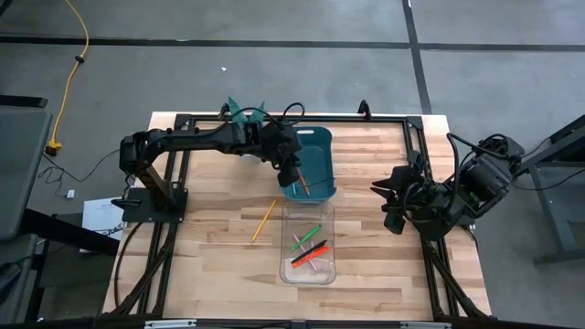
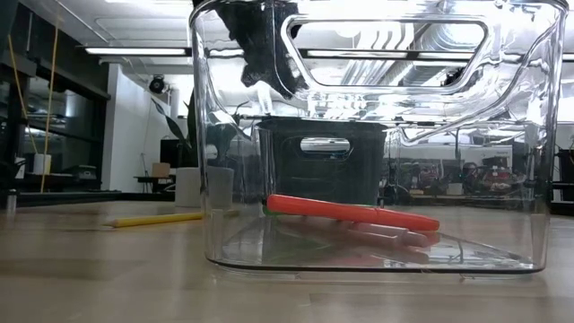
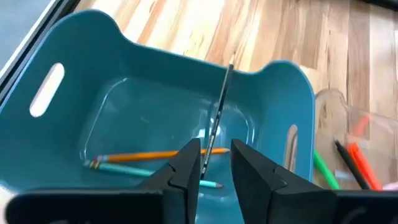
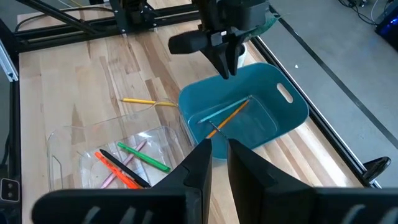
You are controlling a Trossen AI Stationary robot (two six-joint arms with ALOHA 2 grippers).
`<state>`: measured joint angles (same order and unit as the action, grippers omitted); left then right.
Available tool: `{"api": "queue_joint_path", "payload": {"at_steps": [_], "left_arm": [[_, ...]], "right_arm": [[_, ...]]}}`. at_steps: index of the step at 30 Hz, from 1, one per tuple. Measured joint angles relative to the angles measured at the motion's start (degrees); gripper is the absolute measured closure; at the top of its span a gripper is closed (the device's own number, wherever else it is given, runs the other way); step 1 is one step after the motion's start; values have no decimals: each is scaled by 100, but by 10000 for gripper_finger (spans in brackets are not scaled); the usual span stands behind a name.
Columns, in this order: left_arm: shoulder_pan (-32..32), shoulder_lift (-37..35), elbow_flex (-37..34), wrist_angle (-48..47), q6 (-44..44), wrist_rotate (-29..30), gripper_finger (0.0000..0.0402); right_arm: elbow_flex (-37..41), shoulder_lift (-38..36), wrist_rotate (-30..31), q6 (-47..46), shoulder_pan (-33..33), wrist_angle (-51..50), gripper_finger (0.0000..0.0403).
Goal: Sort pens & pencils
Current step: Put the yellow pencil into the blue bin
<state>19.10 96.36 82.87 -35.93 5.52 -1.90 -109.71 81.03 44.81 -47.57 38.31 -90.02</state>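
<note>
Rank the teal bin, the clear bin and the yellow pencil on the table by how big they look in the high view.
1. Teal bin and clear bin: close in footprint, so I won't rank them against each other.
2. Yellow pencil lying on the table: far the smallest, a thin stick shorter than either bin.

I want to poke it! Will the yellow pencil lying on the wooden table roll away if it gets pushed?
Probably. The thin yellow pencil lies loose on the flat wooden table, touching nothing, so a sideways push would likely roll it. It looks straight and stiff, so it shouldn't bend. It also seems light, so it could skid.
</note>
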Motion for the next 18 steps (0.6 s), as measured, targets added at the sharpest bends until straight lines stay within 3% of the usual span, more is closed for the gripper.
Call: {"api": "queue_joint_path", "payload": {"at_steps": [9, 18], "left_arm": [[-423, -126, -2, -932, -362, 88, 353], [-1270, -278, -2, -2134, -188, 635, 353]], "right_arm": [[0, 2, -40, 133, 1, 0, 362], [0, 2, -41, 177, -1, 0, 362]]}}
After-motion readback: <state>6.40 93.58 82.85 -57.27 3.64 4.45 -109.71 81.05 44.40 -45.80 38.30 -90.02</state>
